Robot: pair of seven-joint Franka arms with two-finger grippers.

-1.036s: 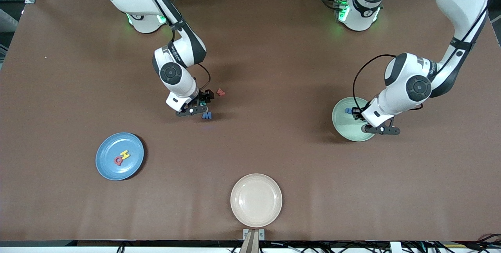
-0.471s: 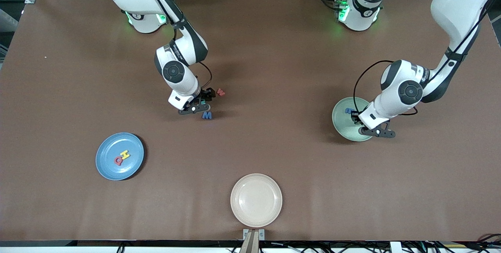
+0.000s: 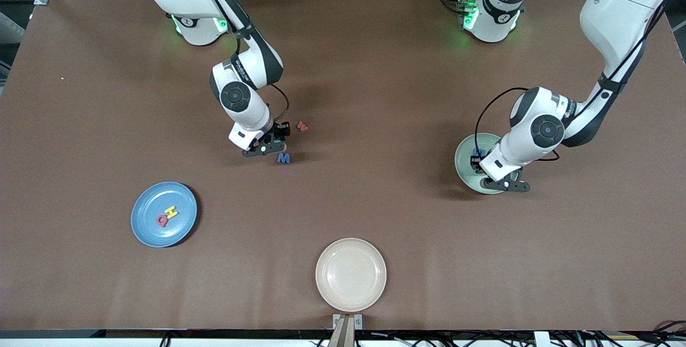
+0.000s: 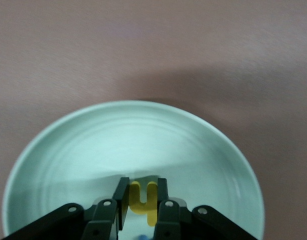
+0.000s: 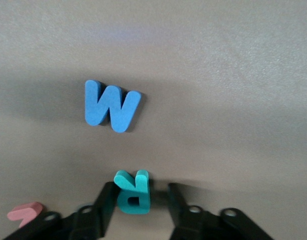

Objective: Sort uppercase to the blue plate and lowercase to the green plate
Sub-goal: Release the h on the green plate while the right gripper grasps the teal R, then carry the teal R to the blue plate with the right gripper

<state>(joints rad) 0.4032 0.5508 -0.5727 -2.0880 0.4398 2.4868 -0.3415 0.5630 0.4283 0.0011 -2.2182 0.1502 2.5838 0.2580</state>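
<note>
Count of plates: 3. The blue plate [image 3: 164, 214] lies toward the right arm's end of the surface [image 3: 375, 68] and carries 2 capitals, a yellow H [image 3: 171, 211] touching a red Q [image 3: 162, 221]. The green plate [image 3: 464, 164] lies toward the left arm's end, directly under the left gripper [image 3: 485, 171]. The beige plate [image 3: 351, 274] sits nearest the front camera and carries nothing.

Count of loose letters on the surface near the right gripper [image 3: 274, 142]: 3. The teal R [image 5: 133, 192] stands between that gripper's 2 fingers; in the right wrist view one finger touches it and a gap shows at the other, so the jaws are partly closed around it and a firm grasp cannot be confirmed. The blue M [image 3: 283, 158] lies just beside the gripper, nearer the front camera. The red w [image 3: 302, 126] lies just beside it, farther from that camera.

Left gripper: clenched on the yellow h [image 4: 143, 199], held low over the green plate. 1 blue letter [image 3: 477, 152] rests in that plate close by the gripper; its form cannot be read.

Surface: plain brown covering, flat. At the edge where the 2 arm bases stand: metal framing and cabling.
</note>
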